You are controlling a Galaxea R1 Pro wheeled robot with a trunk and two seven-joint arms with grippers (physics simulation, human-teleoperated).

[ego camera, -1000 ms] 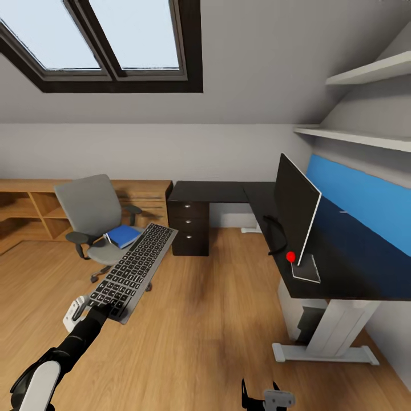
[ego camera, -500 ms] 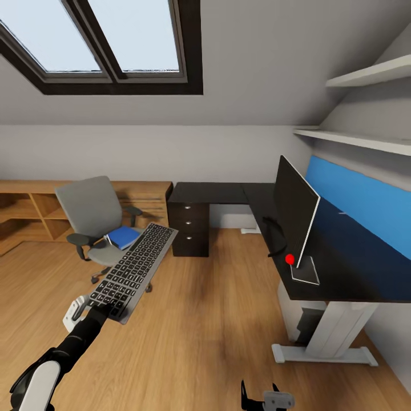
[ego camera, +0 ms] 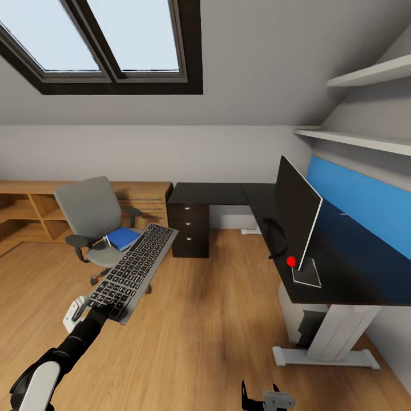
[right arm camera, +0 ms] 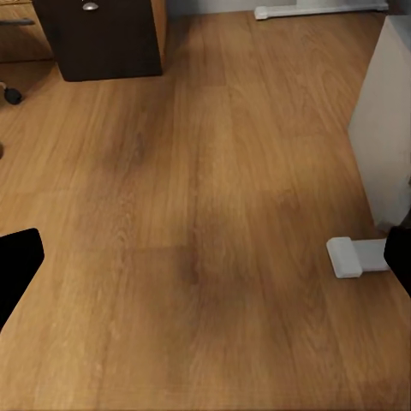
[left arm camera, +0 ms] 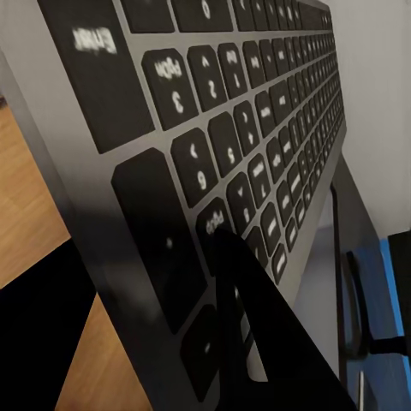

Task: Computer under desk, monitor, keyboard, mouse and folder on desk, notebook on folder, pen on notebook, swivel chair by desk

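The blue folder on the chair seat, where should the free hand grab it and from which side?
Grip the folder by its front edge, coming from the open front of the chair. It lies flat on the seat, the backrest blocks the rear and the armrests flank both sides, so sliding one finger under the overhanging front edge looks easiest.

Bright skylight [ego camera: 114,34] daylight; near keys blurred.

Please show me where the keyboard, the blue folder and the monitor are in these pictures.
keyboard [ego camera: 133,270], head view, on the middle rows of keys.
folder [ego camera: 123,237], head view, on its blue cover, lying on the chair seat.
monitor [ego camera: 294,212], head view, on the black back of the screen.
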